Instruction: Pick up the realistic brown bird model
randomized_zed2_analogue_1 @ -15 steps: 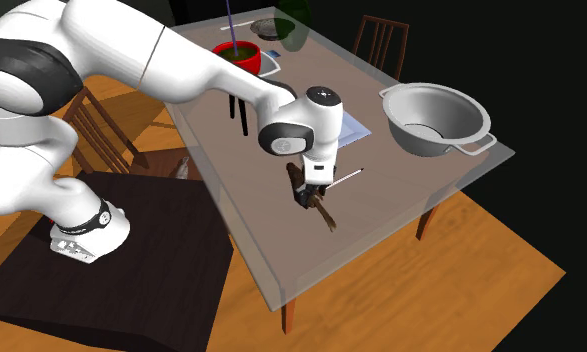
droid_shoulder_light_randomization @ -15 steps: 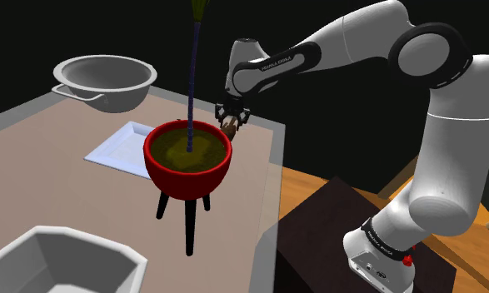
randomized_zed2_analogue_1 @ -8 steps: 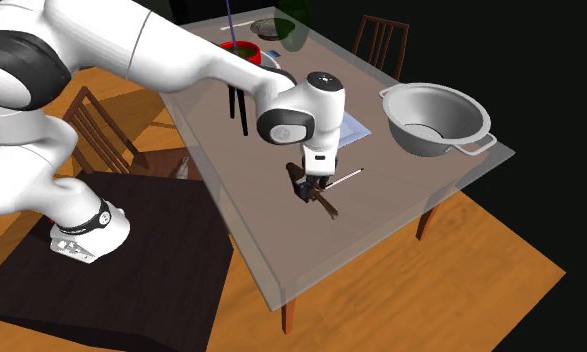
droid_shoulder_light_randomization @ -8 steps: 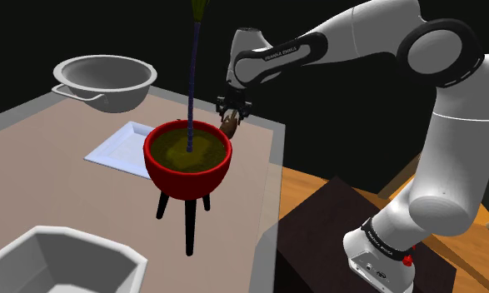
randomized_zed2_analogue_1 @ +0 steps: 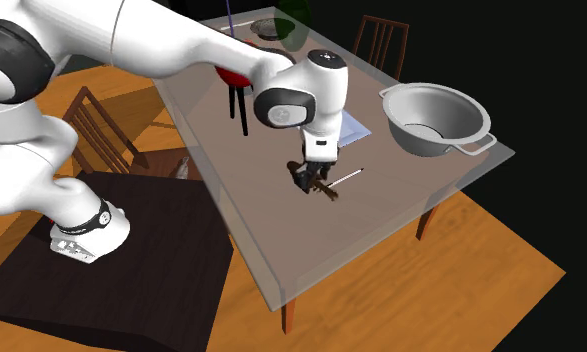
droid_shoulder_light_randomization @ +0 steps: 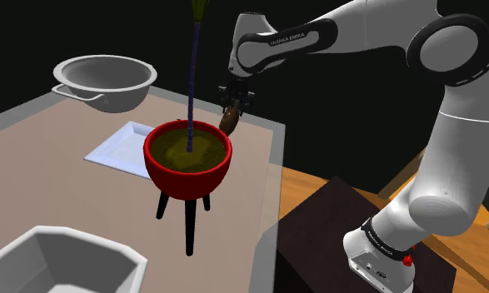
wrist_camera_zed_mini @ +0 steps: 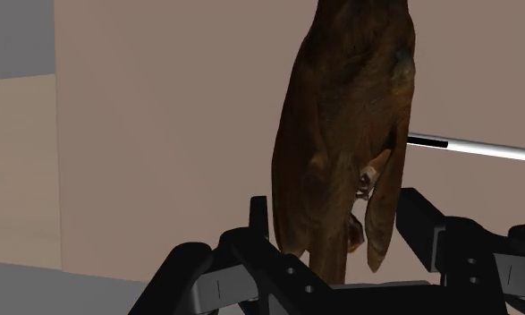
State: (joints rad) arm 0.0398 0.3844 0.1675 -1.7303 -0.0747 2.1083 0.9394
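The brown bird model (wrist_camera_zed_mini: 345, 125) is pinched toward its tail end between the black fingers of the gripper (wrist_camera_zed_mini: 336, 224), a hold that may let it swing. It hangs apparently clear of the tan table (randomized_zed2_analogue_1: 281, 230), beyond the far right rim of the red planter (droid_shoulder_light_randomization: 187, 158) in the shoulder view, near a thin white rod (randomized_zed2_analogue_1: 347, 178).

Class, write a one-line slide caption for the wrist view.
Black jaws clasp the brown bird model over the tan table, a thin white rod lying beyond it.

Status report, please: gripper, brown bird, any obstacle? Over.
Gripper shut on brown bird. Bird hangs from the fingers, appears off the table. Thin white stick lies on table beneath; red pot stands apart.
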